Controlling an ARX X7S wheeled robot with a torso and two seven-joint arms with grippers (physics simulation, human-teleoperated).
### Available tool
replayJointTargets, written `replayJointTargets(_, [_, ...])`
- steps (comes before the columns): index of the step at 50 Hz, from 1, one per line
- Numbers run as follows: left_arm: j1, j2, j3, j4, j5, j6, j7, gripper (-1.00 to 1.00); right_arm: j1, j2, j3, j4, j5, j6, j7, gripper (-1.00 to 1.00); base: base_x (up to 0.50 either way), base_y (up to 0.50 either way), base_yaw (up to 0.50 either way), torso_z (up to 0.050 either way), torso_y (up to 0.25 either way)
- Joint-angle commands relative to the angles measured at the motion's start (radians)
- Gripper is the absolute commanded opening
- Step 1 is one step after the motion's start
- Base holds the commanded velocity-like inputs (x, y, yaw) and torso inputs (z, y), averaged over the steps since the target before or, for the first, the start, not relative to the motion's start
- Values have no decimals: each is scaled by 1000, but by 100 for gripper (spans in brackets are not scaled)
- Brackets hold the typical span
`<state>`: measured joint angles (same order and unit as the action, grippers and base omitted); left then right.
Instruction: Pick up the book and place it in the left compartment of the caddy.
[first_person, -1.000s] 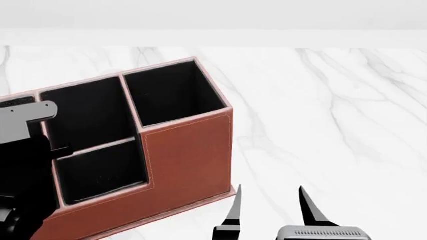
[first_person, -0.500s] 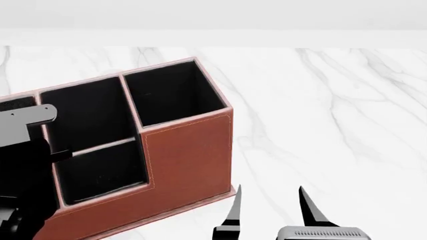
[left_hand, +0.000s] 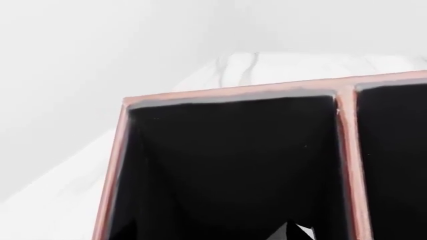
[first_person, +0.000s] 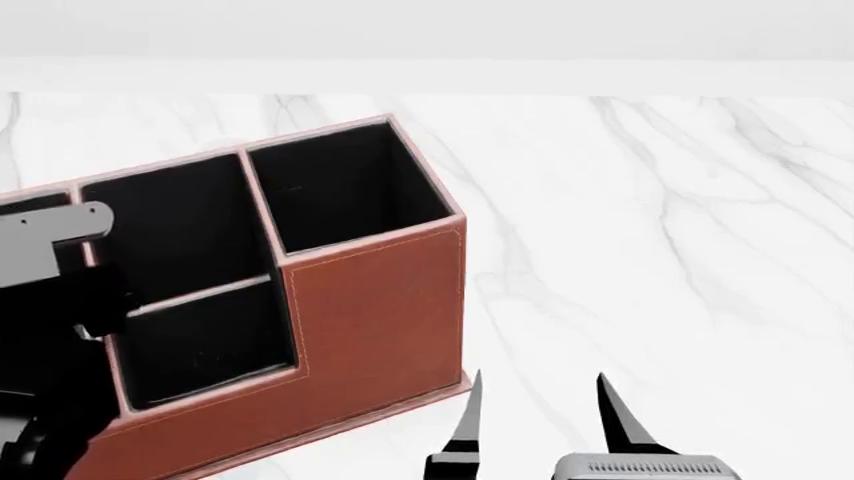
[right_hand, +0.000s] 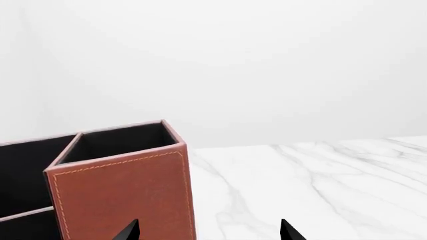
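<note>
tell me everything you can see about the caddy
The caddy is a reddish-brown, leather-looking organizer with pale stitching along its edges and black lining. It stands upright on the white marble table, turned at an angle in the head view. A tall square section sits at its right end; beside it two half-size sections share a divider behind a lower, stepped front wall. The left arm hides its left end, and the left wrist view looks down into a long black compartment. All visible sections look empty.

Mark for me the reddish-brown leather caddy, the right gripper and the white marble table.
reddish-brown leather caddy (first_person: 380, 310): head view, on its tall brown front wall.
right gripper (first_person: 541, 415): head view, midway between its two black fingertips.
white marble table (first_person: 667, 240): head view, bare top right of the caddy.
</note>
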<state>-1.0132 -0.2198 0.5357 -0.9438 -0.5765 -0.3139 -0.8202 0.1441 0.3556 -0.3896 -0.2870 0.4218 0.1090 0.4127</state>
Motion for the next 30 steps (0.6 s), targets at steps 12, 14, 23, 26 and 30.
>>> replayJointTargets(12, [107, -104, -12, 443, -65, -170, -64, 100, 3, 3, -4, 3, 5, -3, 1, 100, 0, 0, 0, 0, 0])
replayJointTargets(14, [117, -114, -12, 483, -70, -183, -76, 100, 3, 3, -3, 3, 6, -4, 1, 100, 0, 0, 0, 0, 0])
replayJointTargets(23, [173, -161, -29, 670, -112, -248, -142, 100, 2, 6, -2, -2, 8, -4, 6, 100, 0, 0, 0, 0, 0])
replayJointTargets(26, [193, -178, -32, 723, -117, -261, -169, 100, 2, 7, -4, -3, 7, -4, 6, 100, 0, 0, 0, 0, 0])
replayJointTargets(30, [216, -196, -35, 789, -123, -280, -199, 100, 2, 8, -4, -4, 8, -4, 8, 100, 0, 0, 0, 0, 0])
